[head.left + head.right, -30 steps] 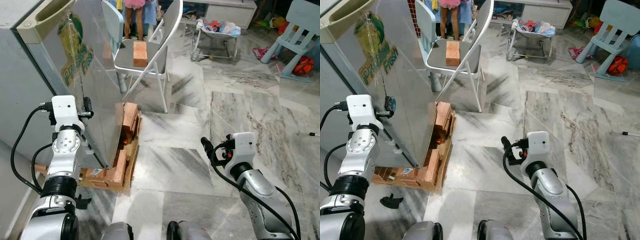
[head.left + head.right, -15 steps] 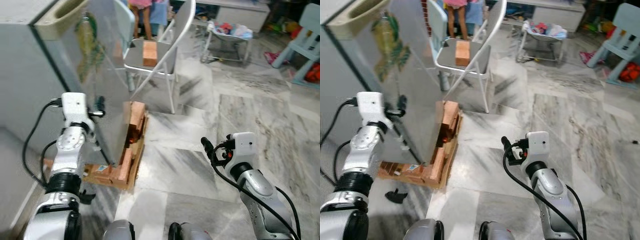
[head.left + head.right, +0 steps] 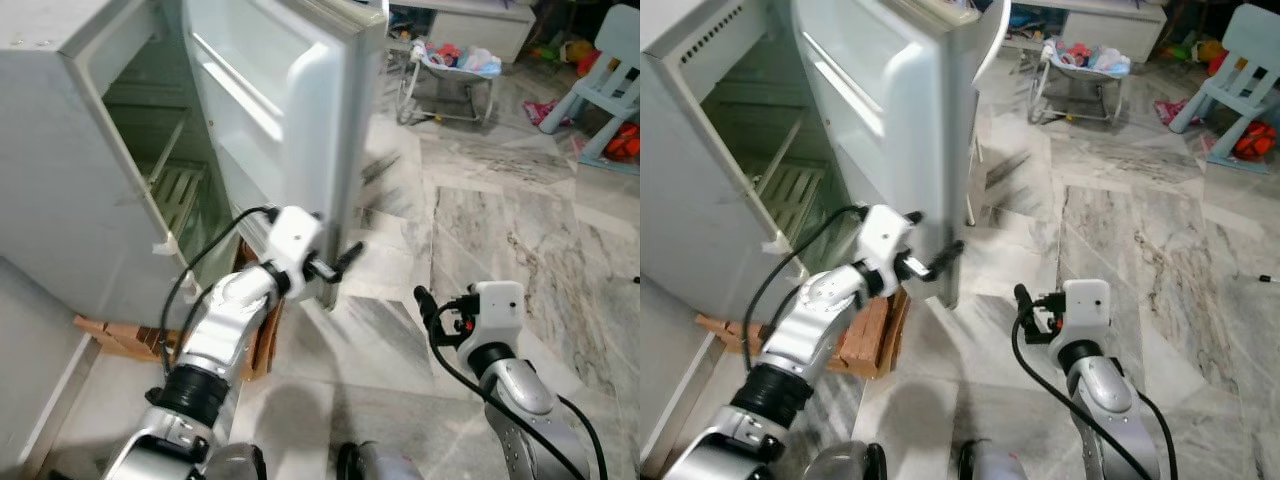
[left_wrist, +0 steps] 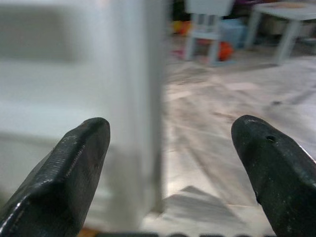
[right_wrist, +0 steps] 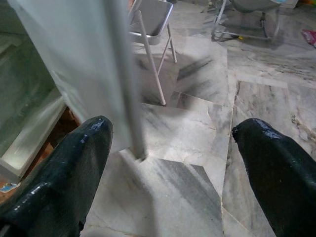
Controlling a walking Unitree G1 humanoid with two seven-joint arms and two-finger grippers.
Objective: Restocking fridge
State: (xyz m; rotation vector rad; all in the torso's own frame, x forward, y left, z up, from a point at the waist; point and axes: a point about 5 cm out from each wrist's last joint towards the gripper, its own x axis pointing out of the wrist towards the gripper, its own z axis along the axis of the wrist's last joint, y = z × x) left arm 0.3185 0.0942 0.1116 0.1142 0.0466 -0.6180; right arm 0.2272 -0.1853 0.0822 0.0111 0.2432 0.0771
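The fridge (image 3: 710,200) stood open at ten o'clock, its door (image 3: 905,120) swung out toward twelve, bare shelves showing inside. The left tool (image 3: 940,258) reached against the door's lower edge, its fingers apparently apart, though blur made that hard to judge. The right tool (image 3: 1023,300) hovered at five o'clock above the marble floor (image 3: 1140,230). A wooden pallet (image 3: 865,340) lay under the fridge.

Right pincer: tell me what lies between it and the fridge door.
Only bare marble floor lies between the right pincer and the fridge door, as the right wrist view shows. A folding chair stands farther back.
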